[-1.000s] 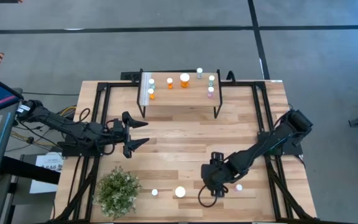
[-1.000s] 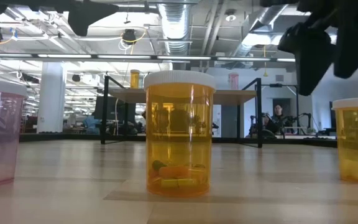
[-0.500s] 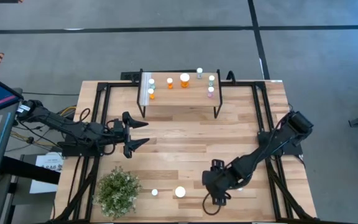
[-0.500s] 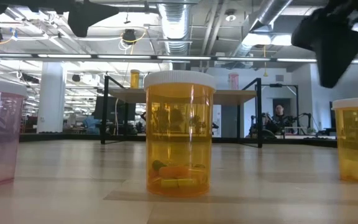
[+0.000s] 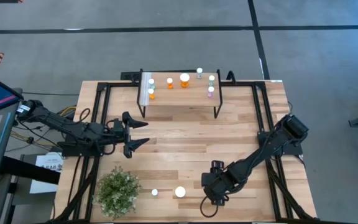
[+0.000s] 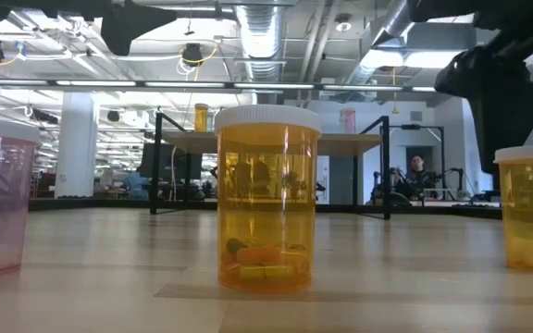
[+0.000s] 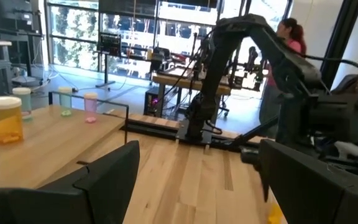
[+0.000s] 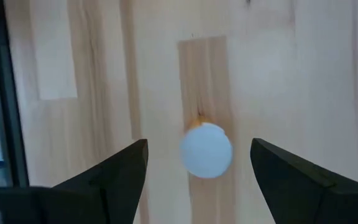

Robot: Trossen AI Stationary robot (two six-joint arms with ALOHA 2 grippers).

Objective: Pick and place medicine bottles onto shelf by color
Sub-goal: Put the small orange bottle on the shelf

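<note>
The table (image 5: 185,140) is carrying the shelf (image 5: 180,94) at its far edge, with seven bottles (image 5: 184,79) standing on it. The plant (image 5: 117,191) is sitting at the near edge. The left gripper (image 5: 143,132) is waiting open beyond the plant. The right gripper (image 8: 197,163) is hanging open, straddling an orange bottle (image 8: 206,149) right of the plant.

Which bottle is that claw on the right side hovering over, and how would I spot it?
Start at the green plant on the table's near edge and follow that edge past two white-capped bottles to the right gripper. Beneath its open fingers stands a small orange bottle. It is the only one framed between the fingers.
</note>
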